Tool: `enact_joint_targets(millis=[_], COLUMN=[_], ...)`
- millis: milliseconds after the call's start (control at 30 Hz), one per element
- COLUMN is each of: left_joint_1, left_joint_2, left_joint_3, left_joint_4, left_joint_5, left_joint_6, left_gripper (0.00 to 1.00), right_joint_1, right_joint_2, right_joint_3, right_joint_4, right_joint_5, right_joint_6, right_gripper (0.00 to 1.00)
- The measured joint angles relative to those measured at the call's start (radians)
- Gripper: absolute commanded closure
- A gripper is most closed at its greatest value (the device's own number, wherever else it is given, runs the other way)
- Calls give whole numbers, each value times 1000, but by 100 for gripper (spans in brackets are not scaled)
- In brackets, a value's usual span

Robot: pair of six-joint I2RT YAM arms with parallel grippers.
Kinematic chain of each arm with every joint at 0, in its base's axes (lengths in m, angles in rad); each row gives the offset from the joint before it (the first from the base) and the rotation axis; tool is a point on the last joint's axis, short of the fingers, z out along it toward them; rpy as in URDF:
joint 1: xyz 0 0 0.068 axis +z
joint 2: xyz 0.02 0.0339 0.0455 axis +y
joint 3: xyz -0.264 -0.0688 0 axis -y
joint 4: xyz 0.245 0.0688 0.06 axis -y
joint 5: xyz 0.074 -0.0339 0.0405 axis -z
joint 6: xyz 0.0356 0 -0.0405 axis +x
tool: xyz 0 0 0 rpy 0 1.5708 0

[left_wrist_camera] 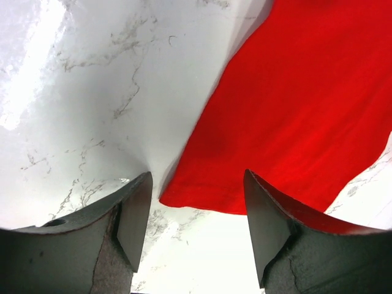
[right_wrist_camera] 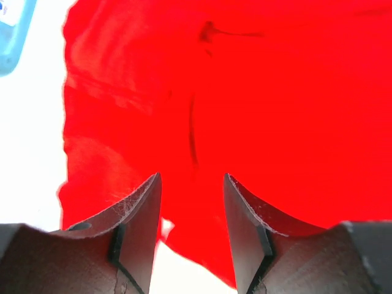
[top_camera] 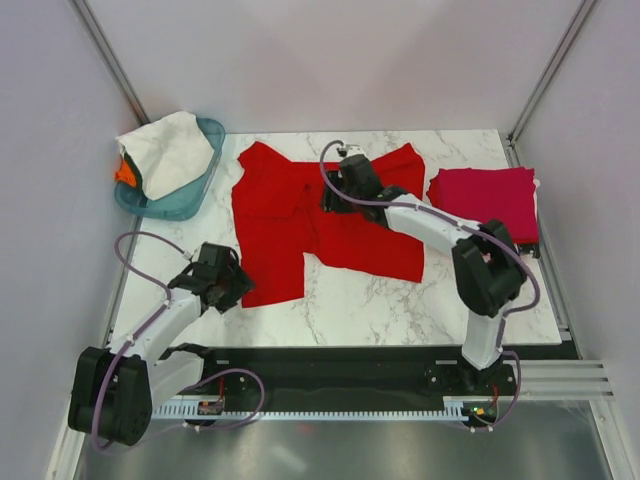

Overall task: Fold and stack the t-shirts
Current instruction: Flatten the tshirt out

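I'm looking down on a white marble-patterned table [top_camera: 400, 300] with grey veins, boxed in by plain pale walls [top_camera: 330, 60] at the far side and on both flanks. A slanted metal post [top_camera: 108, 55] rises at each far corner. A black strip [top_camera: 340, 362] and a slotted white rail [top_camera: 330, 410] edge the near side, above a dull grey floor [top_camera: 330, 455]. The light is bright and even, glaring off the tabletop
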Motion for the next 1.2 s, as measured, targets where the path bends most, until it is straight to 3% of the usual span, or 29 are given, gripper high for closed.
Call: enact_joint_targets(millis=[200, 400, 433, 600, 667, 800, 833, 900, 933, 1033, 1200], left_joint_1=[-4, -14, -14, -23, -24, -25, -25, -25, -25, -25, -25], left_joint_2=[6, 8, 8, 8, 4, -4, -6, -9, -12, -22, -68], left_joint_3=[-1, -8, -9, -24, -31, -39, -40, -40, -40, -36, -5], left_joint_4=[-3, -2, -2, 12, 16, 16, 16, 14, 11, 0, -21], left_joint_5=[6, 11, 11, 22, 26, 30, 31, 35, 37, 38, 37], left_joint_6=[-7, -16, -16, -20, -23, -23, -23, -22, -21, -19, -10], left_gripper=[36, 48, 55, 71, 85, 96, 98, 98, 98, 98, 98], right_joint_1=[-61, -111, -111, -111, -112, -113, -113, -117, -118, -127, -138], right_joint_2=[-266, -460, -492, -615, -663, -745, -761, -780, -786, -786, -715], right_joint_3=[-340, -600, -639, -777, -827, -902, -916, -933, -939, -943, -931], right_joint_4=[37, 33, 32, 29, 28, 23, 23, 22, 21, 17, -19], right_joint_5=[91, 217, 236, 309, 344, 419, 436, 461, 470, 484, 490], right_joint_6=[23, 47, 56, 117, 148, 212, 225, 251, 263, 289, 319], right_gripper=[51, 60, 61, 62, 63, 63, 60, 41, 38, 39, 50])
